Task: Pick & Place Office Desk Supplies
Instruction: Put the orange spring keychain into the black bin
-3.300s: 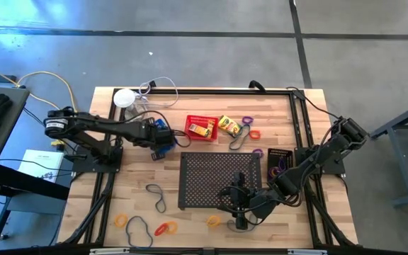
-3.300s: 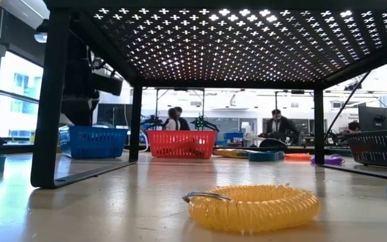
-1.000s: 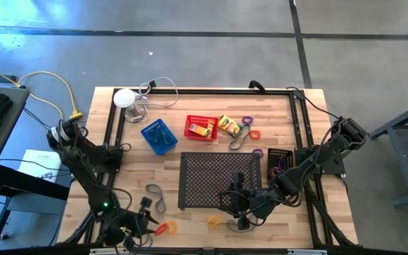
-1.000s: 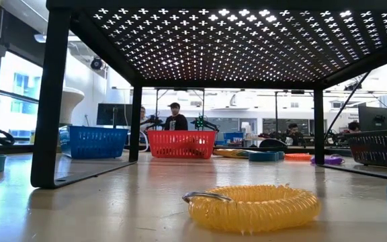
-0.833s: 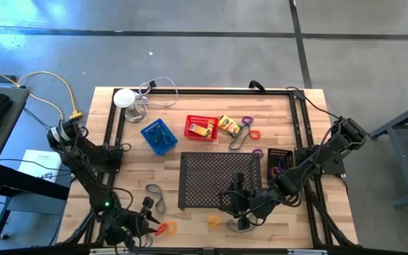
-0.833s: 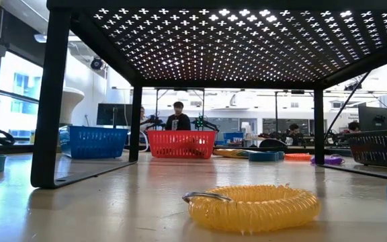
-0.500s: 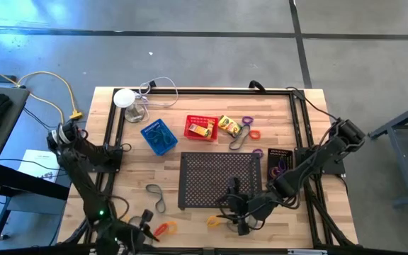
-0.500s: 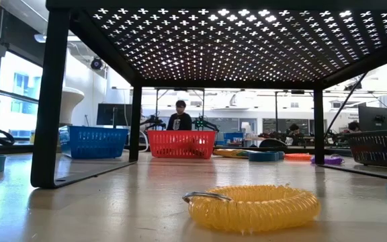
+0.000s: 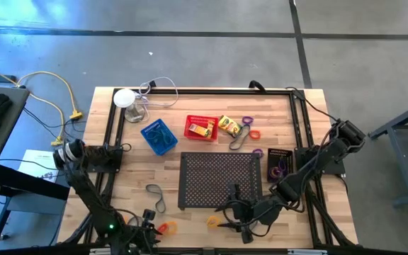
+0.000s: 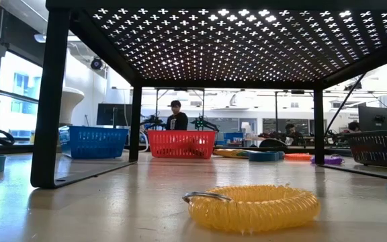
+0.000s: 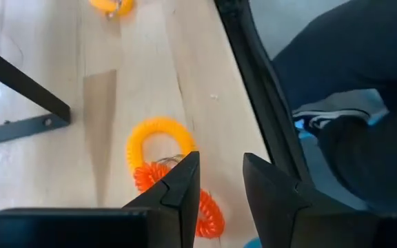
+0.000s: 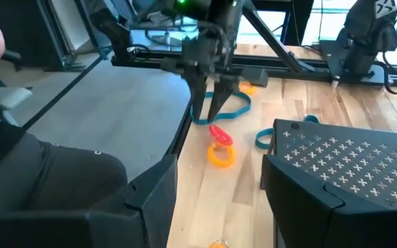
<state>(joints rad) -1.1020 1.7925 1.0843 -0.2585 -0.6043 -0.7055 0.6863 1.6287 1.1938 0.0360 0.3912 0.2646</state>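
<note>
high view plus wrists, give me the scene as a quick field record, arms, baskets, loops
left gripper: open, at the table's near edge above the red loop and orange loop, holding nothing
right gripper: open, near edge by the black perforated tray, empty
blue basket: far left of centre
red basket: holds a yellow crayon box
black basket: right of tray, purple loop inside
second crayon box: beside red basket

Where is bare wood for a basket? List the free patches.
Free: in front of the blue basket, left of the perforated tray; also behind the red basket along the back rail. Crowded: the front edge, where the left gripper hangs over red and orange loops.
</note>
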